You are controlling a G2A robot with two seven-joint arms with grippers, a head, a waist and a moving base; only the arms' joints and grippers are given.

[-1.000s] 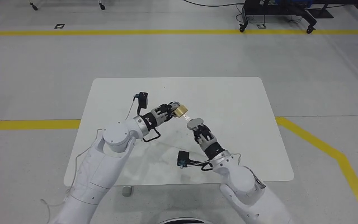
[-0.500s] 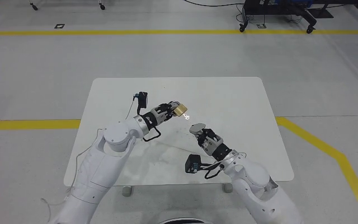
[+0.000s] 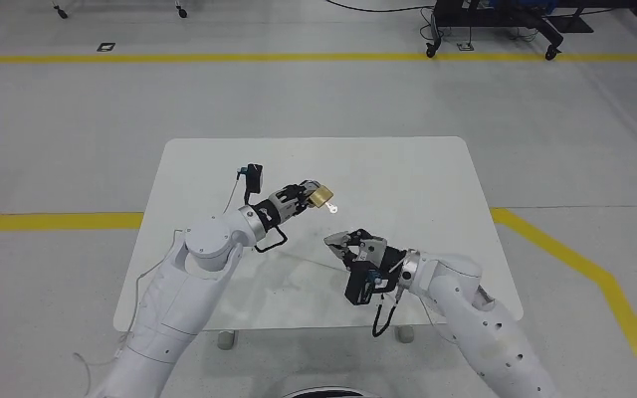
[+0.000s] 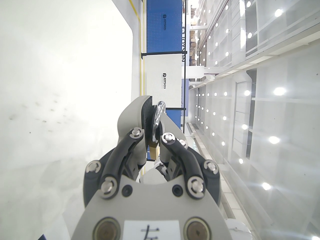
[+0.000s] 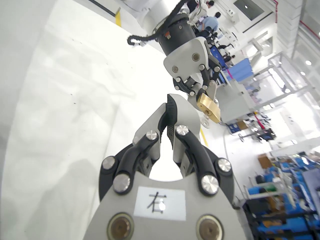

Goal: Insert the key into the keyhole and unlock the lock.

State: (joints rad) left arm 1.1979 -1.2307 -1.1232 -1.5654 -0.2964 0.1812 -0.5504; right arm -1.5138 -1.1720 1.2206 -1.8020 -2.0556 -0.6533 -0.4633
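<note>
My left gripper (image 3: 309,193) holds a brass padlock (image 3: 319,198) above the middle of the white table (image 3: 428,169). In the left wrist view this gripper (image 4: 155,109) is shut on the steel shackle (image 4: 159,116), with the brass body (image 4: 153,151) behind it. A small silver key (image 3: 331,208) sticks out of the padlock's free end. My right gripper (image 3: 334,241) hangs nearer the front edge, apart from the key. In the right wrist view that gripper (image 5: 170,104) is shut with nothing in it, and the padlock (image 5: 209,106) with the key (image 5: 205,122) is beyond its tips.
Yellow floor tape (image 3: 299,57) runs behind the table and beside it. A black wheeled stand (image 3: 493,25) is far back right. Bare tabletop lies on all sides of the arms.
My right gripper has drawn back from the key toward the table's front edge and turned its tips to the left. The key stays in the padlock. The left arm has kept still.
</note>
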